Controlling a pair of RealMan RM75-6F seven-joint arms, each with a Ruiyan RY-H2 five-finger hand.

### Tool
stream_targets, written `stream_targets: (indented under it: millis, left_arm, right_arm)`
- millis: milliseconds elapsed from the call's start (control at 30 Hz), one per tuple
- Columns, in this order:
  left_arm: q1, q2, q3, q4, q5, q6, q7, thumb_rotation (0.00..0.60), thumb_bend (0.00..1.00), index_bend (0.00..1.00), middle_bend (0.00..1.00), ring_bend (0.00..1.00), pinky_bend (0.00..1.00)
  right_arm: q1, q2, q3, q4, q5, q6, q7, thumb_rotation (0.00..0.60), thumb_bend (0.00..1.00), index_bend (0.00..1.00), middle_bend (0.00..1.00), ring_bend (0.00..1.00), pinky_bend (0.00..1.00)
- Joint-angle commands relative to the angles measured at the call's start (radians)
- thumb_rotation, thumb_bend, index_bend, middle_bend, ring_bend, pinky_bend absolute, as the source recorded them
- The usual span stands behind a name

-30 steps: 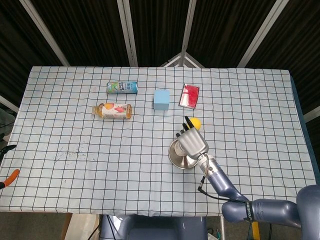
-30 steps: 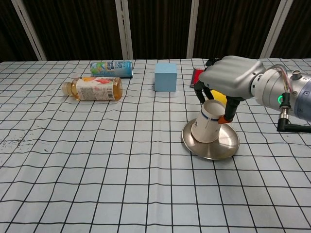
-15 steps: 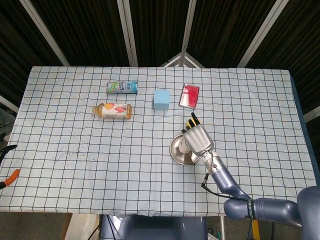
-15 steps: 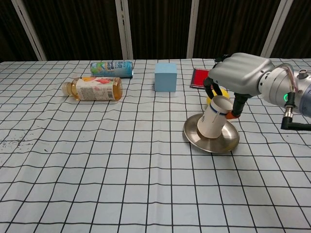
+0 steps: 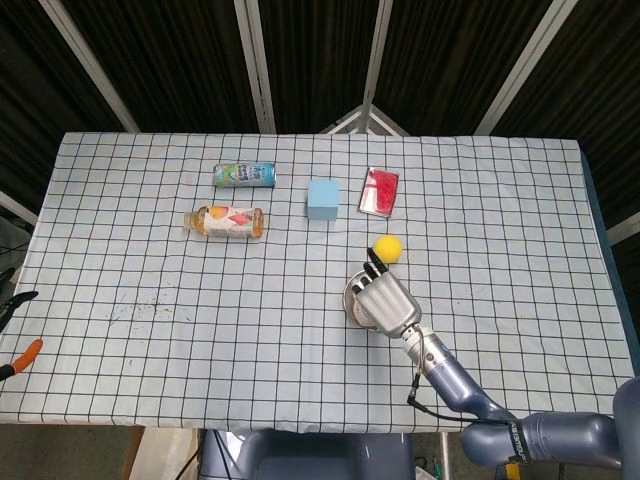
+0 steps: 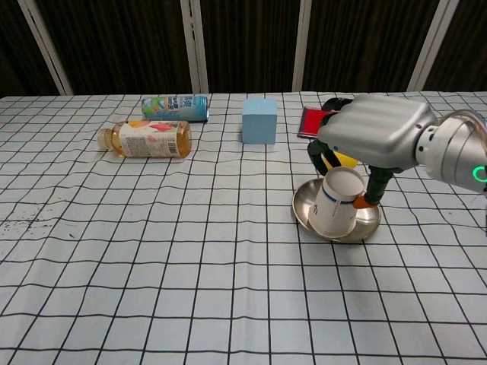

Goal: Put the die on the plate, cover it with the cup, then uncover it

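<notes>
A table [image 5: 120,260] with a checked cloth carries everything. Toward its far left lie a can [image 5: 244,175] and, nearer the front, a bottle [image 5: 226,221], both on their sides. Near the middle of the far edge stands a blue block [image 5: 322,199], with a red packet [image 5: 379,191] just to its right. A yellow ball [image 5: 387,247] sits a little nearer the front, right of centre.

Just in front of the ball, toward the front edge and right of centre, is the plate [image 6: 304,215], a shallow metal dish. On it the cup [image 6: 336,207], white paper with a blue band, is upside down and tilted, its mouth down on the plate and its base leaning up to the right. The right hand [image 6: 378,135] is over it, fingers curled down around its upper part and gripping it. The left hand is in view only at the far left edge.

The die cannot be seen in either view. It may be hidden under the cup, but the pictures do not settle this.

Judging from the layout, the cup is at the plate and either in the covering or the uncovering stage; which one cannot be told. If the die is underneath, what remains is to lift the cup clear and set it aside.
</notes>
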Motion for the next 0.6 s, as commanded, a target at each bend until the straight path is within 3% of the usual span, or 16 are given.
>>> stream_targets:
  millis: [33, 233, 600]
  left_arm:
    - [0.0, 0.001, 0.0, 0.001, 0.001, 0.001, -0.002, 0.6, 0.38, 0.22, 0.0, 0.0, 0.02]
    - [0.002, 0.002, 0.0, 0.003, 0.0, 0.006, -0.01, 0.6, 0.38, 0.22, 0.0, 0.0, 0.02]
    - [-0.001, 0.001, 0.001, 0.003, -0.001, -0.003, -0.005, 0.6, 0.38, 0.22, 0.0, 0.0, 0.02]
  right_arm:
    - [-0.002, 0.006, -0.007, -0.03, -0.02, 0.003, -0.004, 0.6, 0.47, 0.58, 0.48, 0.21, 0.0]
    - [0.001, -0.003, 0.016, -0.036, -0.009, -0.013, 0.036, 0.6, 0.47, 0.58, 0.48, 0.21, 0.0]
    - [0.011, -0.034, 0.039, 0.053, 0.035, -0.05, 0.074, 0.6, 0.47, 0.58, 0.48, 0.21, 0.0]
